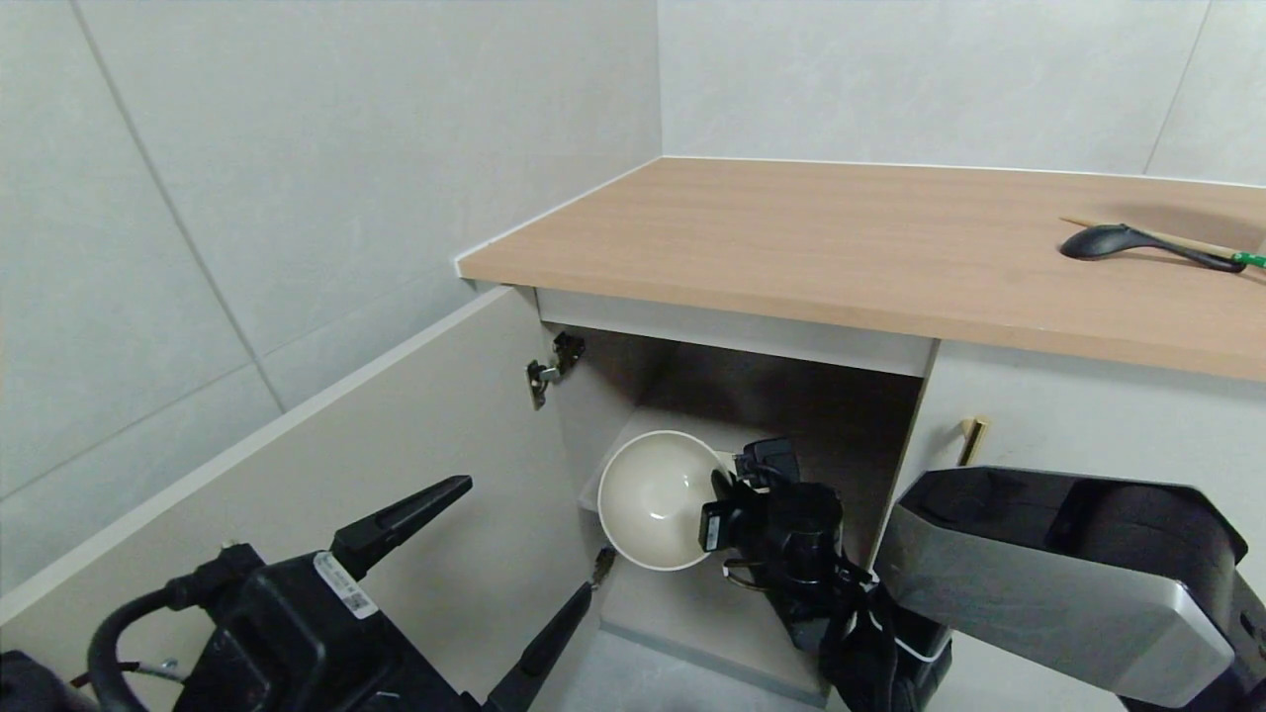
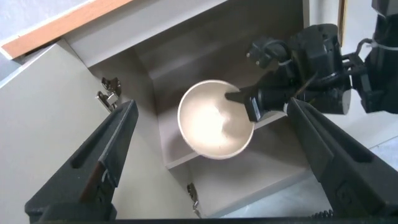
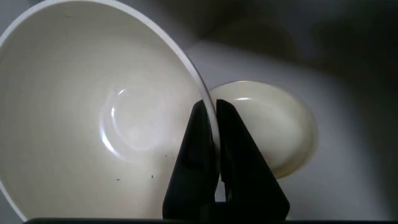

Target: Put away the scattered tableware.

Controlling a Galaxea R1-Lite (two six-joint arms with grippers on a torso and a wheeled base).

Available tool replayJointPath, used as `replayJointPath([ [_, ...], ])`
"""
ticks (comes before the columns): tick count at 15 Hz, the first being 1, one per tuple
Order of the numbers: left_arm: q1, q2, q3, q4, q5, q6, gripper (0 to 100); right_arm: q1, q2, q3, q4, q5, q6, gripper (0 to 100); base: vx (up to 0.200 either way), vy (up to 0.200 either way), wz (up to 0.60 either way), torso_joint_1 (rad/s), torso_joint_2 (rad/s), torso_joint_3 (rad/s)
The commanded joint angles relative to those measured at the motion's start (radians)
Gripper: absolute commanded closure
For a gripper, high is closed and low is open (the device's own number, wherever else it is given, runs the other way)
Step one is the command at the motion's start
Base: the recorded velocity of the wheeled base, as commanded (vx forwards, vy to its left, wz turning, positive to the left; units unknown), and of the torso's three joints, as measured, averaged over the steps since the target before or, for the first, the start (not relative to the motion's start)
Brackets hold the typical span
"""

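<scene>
Tilted bowl (image 1: pixel 653 504) before the open cabinet (image 1: pixel 692 618).
The right gripper (image 1: pixel 716 487) is clamped on its right rim, mouth facing up and near; the left gripper (image 1: pixel 529 534) gapes apart.

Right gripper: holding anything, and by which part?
Yes: the right gripper is shut on the cream bowl, pinching its rim, one finger inside and one outside. The left gripper is open, holding nothing.
</scene>
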Motion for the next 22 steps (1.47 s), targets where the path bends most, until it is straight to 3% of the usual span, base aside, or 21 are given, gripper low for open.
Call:
replayJointPath([
  [1, 0.0, 0.005, 0.0, -0.001, 0.0, 0.0, 0, -0.005, -0.006, -0.004, -0.002, -0.004, 0.0, 100, 0.0, 0.0, 0.0, 0.0, 0.0, 0.0],
  [14, 0.036, 0.058, -0.052, -0.001, 0.002, 0.012, 0, -0.029, -0.043, -0.001, 0.001, -0.03, 0.035, 100, 0.0, 0.0, 0.0, 0.0, 0.0, 0.0],
  [16, 0.078, 0.094, -0.113, -0.001, 0.003, -0.008, 0, -0.018, -0.12, 0.087, -0.011, -0.023, 0.023, 100, 0.0, 0.0, 0.0, 0.0, 0.0, 0.0],
  [18, 0.092, 0.152, -0.192, -0.001, 0.006, -0.051, 0, -0.014, -0.192, 0.183, -0.022, -0.02, 0.018, 100, 0.0, 0.0, 0.0, 0.0, 0.0, 0.0],
  [19, 0.092, 0.227, -0.23, -0.001, 0.034, -0.066, 0, -0.014, -0.252, 0.261, -0.023, -0.02, 0.018, 100, 0.0, 0.0, 0.0, 0.0, 0.0, 0.0],
  [22, 0.081, 0.406, -0.282, -0.001, 0.106, -0.072, 0, -0.014, -0.324, 0.372, -0.023, -0.02, 0.018, 100, 0.0, 0.0, 0.0, 0.0, 0.0, 0.0],
])
